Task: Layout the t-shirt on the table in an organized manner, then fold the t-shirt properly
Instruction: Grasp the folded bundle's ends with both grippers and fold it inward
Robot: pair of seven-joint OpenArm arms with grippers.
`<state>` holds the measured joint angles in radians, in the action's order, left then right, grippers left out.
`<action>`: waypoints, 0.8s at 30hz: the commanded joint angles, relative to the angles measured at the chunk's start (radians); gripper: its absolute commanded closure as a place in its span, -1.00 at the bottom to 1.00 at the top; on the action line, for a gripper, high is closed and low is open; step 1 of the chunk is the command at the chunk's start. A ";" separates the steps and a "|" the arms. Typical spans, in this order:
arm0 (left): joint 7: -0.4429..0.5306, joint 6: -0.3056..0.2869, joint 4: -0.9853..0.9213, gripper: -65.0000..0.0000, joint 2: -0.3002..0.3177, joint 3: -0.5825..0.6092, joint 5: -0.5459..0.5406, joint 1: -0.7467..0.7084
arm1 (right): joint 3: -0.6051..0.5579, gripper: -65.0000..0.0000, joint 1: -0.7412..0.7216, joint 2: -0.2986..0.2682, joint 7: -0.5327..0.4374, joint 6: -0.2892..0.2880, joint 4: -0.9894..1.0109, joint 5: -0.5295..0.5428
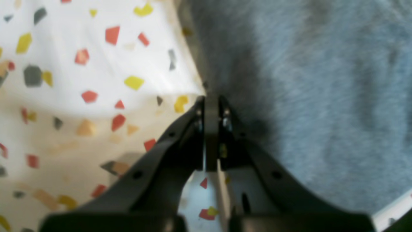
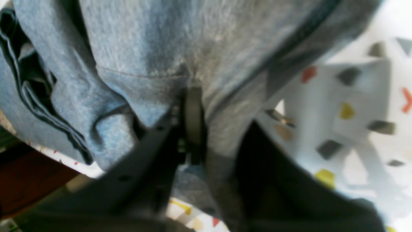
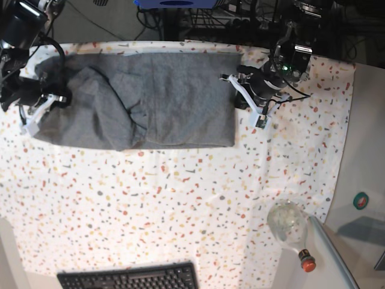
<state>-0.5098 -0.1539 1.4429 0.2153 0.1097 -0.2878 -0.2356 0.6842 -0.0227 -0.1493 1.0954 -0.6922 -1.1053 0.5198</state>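
Now I see soft heather-grey t-shirt (image 3: 150, 99) rumpled at nine o'clock on flecked table (image 3: 180, 205), right gripper (image 2: 193, 129) pinching its knit, left gripper (image 1: 211, 109) clamped on its hem.

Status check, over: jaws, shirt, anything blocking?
Left gripper shut at shirt edge. Right gripper pinching the t-shirt. Shirt bunched on the right arm's side. Nothing blocking.

Both wrist views are soft and blurred, with the dark claw bodies nearest the lens most out of focus. The left wrist view has bright glare on the counter (image 1: 80, 74) and a dark shadow along the t-shirt (image 1: 322, 96) edge. The base view is sharp and evenly lit.
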 commanded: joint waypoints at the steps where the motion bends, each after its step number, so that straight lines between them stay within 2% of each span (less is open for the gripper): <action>1: 0.013 -0.003 -0.008 1.00 -0.003 0.008 -0.006 0.018 | -0.001 1.00 -0.027 -0.020 -0.010 -0.006 -0.012 0.013; 5: 0.015 -0.003 -0.070 1.00 -0.043 0.008 -0.006 0.068 | -0.002 1.00 -0.041 -0.022 -0.004 -0.006 -0.022 0.013; 10: 0.009 -0.003 -0.081 1.00 -0.064 0.015 -0.006 0.117 | -0.008 1.00 -0.021 -0.011 0.047 0.050 -0.129 0.013; 16: 0.007 -0.003 -0.083 1.00 -0.067 0.015 -0.006 0.129 | -0.156 1.00 0.060 0.035 0.090 0.059 -0.396 0.015; 21: 0.007 -0.003 -0.083 1.00 -0.067 0.015 -0.006 0.135 | -0.248 1.00 0.106 0.084 0.118 0.142 -0.557 0.015; 24: 0.007 -0.003 -0.083 1.00 -0.066 0.015 -0.006 0.137 | -0.317 1.00 0.137 0.092 0.136 0.187 -0.646 0.021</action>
<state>-0.5205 -0.1543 1.3457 0.1471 0.1261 -0.2878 -0.1104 0.3637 0.1238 -0.0517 1.2411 -0.5030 -1.7321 0.5217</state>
